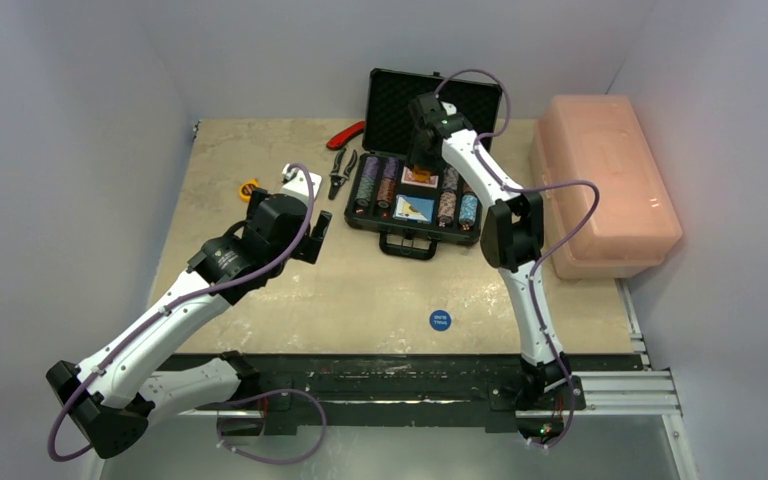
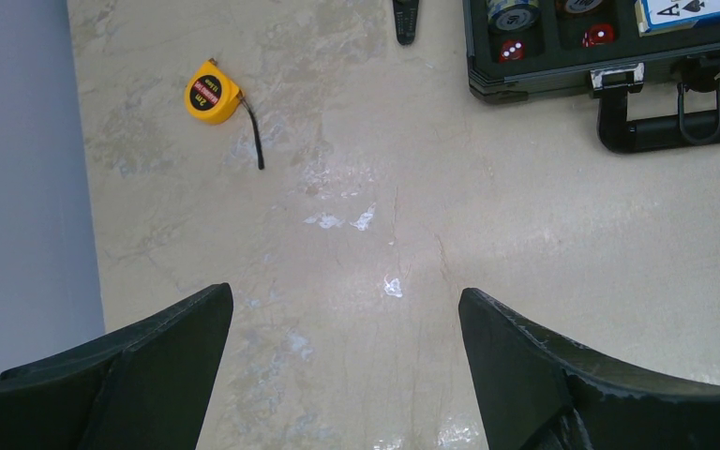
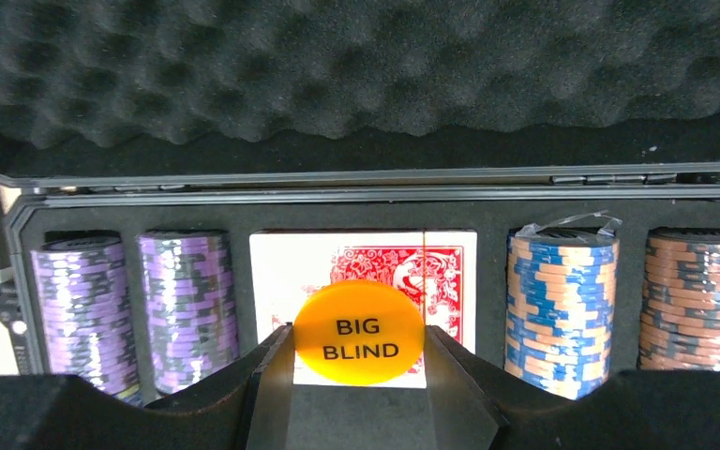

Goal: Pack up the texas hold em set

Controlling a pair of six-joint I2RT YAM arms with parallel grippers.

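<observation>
**Orange blind disc held over the open case, blue disc outstanding**

Reading from the left, the left gripper [image 2: 345, 298] hung above bare table [image 2: 356, 216] with its jaws spread wide and nothing between them. A yellow tape measure [image 2: 213, 91] lay beyond it, and the pliers [image 1: 341, 172] lay just beside the briefcase [image 2: 544, 90]. The briefcase stood open at the middle of the far side of the table, its foam-lined lid [image 3: 337, 66] raised.

Inside it we saw, in order:
- red dice [image 2: 513, 49] at the near left corner
- two purple chip stacks [image 3: 84, 309]
- the red card deck [image 3: 366, 258]
- a blue-and-orange chip stack [image 3: 562, 309]
- a brown-and-orange stack [image 3: 698, 300]

The right gripper [image 3: 358, 349] reached in over the deck, its fingers closed on the edges of the orange disc [image 3: 358, 333], marked BIG BLIND. From the wrist view we could not tell whether the disc was touching the deck or hung above it.

The blue disc [image 1: 440, 320] lay on the table near the front edge, well apart from the case. The pink plastic box [image 1: 605, 185] stood at the far right.

We judged two hazards.
- **Slipping disc:** The grip took only the disc's thin rim, so a small twist might let it slip and roll among the stacks.
- **Proud disc:** Released on top of the deck rather than in a slot, the disc might sit proud and hinder the lid from closing.

We also noted that the blue disc might be overlooked.
</observation>
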